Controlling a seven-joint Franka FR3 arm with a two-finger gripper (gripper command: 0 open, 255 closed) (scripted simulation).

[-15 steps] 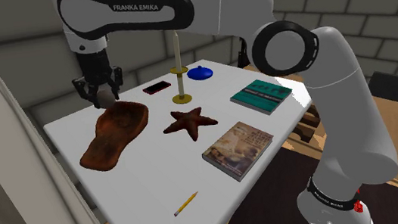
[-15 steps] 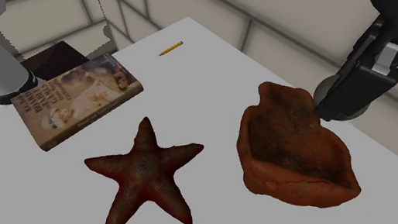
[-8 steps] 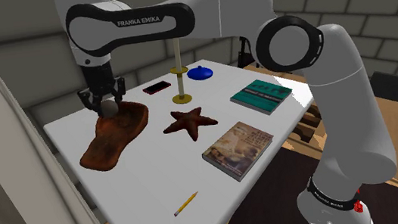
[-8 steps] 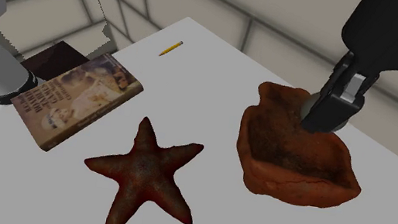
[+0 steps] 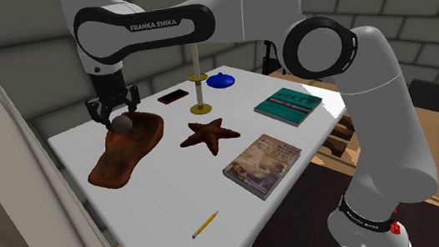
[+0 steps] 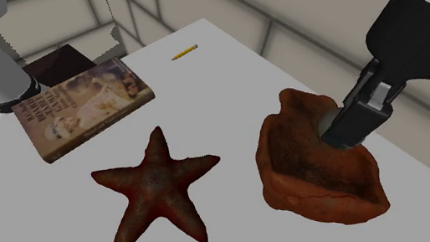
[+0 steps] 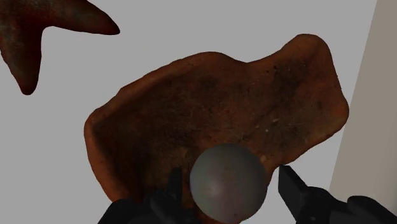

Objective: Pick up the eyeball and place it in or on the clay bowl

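The black hand (image 5: 114, 113) hangs over a rough reddish-brown bowl (image 5: 128, 149) on the white tabletop (image 5: 159, 200), its 2 fingers spread apart. Between them, ungripped, the grey eyeball (image 7: 228, 182) sits inside the bowl near one end. A brown starfish (image 6: 158, 189) lies near the bowl.

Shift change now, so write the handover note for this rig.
Gripper: open, low over the brown bowl, its fingers either side of the grey eyeball, with a gap visible beside one of them.
Eyeball: inside the bowl near one end, apparently resting there.
Done: pick and carry; the release looks made.
Left: lift the gripper straight up and confirm the eyeball sits in the bowl.
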